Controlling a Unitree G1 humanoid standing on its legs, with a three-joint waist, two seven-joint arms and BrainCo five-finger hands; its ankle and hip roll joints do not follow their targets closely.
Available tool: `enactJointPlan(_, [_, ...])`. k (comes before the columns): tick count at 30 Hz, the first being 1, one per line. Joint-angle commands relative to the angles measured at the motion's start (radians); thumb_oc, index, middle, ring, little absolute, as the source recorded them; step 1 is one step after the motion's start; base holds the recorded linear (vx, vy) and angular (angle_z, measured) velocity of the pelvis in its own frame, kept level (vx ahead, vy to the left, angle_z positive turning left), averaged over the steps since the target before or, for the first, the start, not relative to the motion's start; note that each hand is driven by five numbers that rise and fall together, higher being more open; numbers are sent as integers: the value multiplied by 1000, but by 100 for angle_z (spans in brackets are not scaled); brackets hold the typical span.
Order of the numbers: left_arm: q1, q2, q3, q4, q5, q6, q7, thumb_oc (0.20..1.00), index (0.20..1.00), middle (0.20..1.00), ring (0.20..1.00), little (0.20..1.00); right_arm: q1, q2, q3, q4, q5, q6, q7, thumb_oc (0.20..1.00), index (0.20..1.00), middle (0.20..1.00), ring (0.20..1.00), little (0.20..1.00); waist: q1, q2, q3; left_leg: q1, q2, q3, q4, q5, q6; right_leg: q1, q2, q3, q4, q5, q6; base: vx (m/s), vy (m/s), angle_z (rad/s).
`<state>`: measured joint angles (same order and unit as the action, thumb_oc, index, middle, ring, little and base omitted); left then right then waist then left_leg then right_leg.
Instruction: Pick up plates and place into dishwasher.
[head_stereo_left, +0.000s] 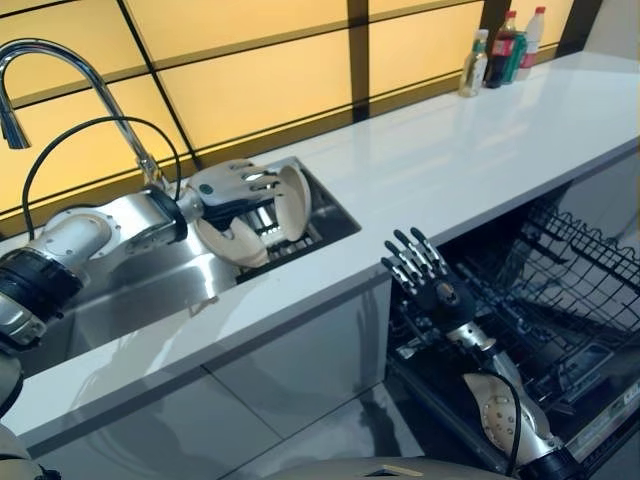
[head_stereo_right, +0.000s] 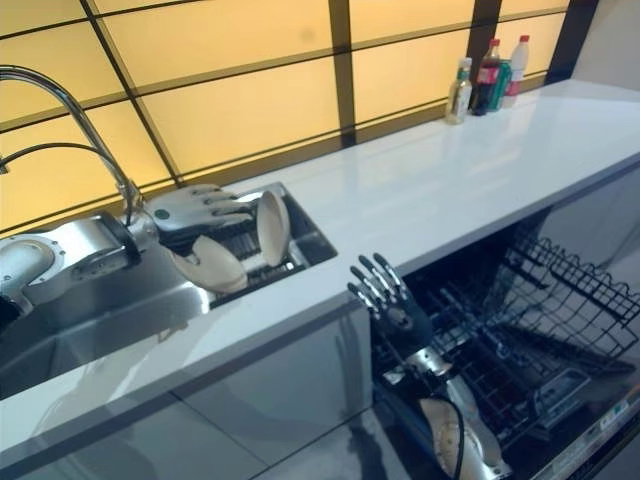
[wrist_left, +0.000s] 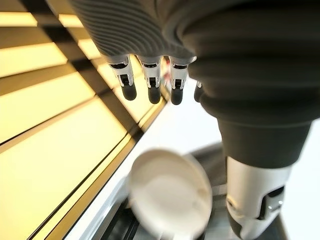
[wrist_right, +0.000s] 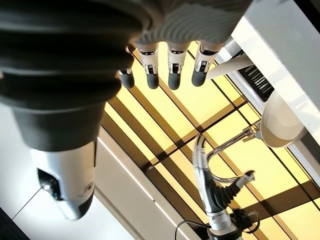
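Observation:
Two cream plates stand in a rack inside the sink. One plate is upright, and a second plate leans low beside it. My left hand hovers over them, open, its straight fingers reaching the upright plate's top edge. In the left wrist view the plate lies below the fingers, apart from them. My right hand is open and holds nothing. Its fingers spread upward in front of the counter edge, above the open dishwasher rack.
A white counter runs right from the sink, with four bottles at its far end. A curved chrome faucet rises behind the sink at the left. The dishwasher's dark wire rack is pulled out below the counter.

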<state>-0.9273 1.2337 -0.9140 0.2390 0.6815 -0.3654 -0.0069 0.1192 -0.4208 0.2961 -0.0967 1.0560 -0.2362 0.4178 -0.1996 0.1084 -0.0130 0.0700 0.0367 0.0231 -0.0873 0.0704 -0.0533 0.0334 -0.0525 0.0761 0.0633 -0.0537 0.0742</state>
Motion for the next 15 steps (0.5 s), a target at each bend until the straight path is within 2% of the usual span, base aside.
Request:
enactJointPlan(1, [-110,42,24,60,-57,48,-69,1000,1000,1000,1000,1000,-82,-31,17,-49,42,-78,-13,1000,1000,1000,1000,1000,17,-29,24,1,-88,66,45,-95,92,-46,25,-16,-32,86,40,-5,-3,4])
enactJointPlan(4, [-85,37,37,86,-64,51,-88,1000,1000,1000,1000,1000,-85,-35,23,-52,42,-89,-24,1000,1000,1000,1000,1000,24,-32,26,-1,-90,58,45,-96,94,-45,23,-21,-34,86,40,-3,-1,1])
enactJointPlan(11, [-38,10,58,206,48,-8,-67,1000,1000,1000,1000,1000,-82,-31,15,-50,38,-84,-29,1000,1000,1000,1000,1000,23,-35,22,2,-90,56,35,-92,95,-41,22,-26,-44,91,42,0,0,0])
enactJointPlan(15, [-22,-7,61,249,68,-3,-60,1000,1000,1000,1000,1000,-76,-34,13,-41,42,-97,-22,1000,1000,1000,1000,1000,22,-38,23,2,-90,55,31,-89,94,-40,22,-29,-49,94,43,0,0,0])
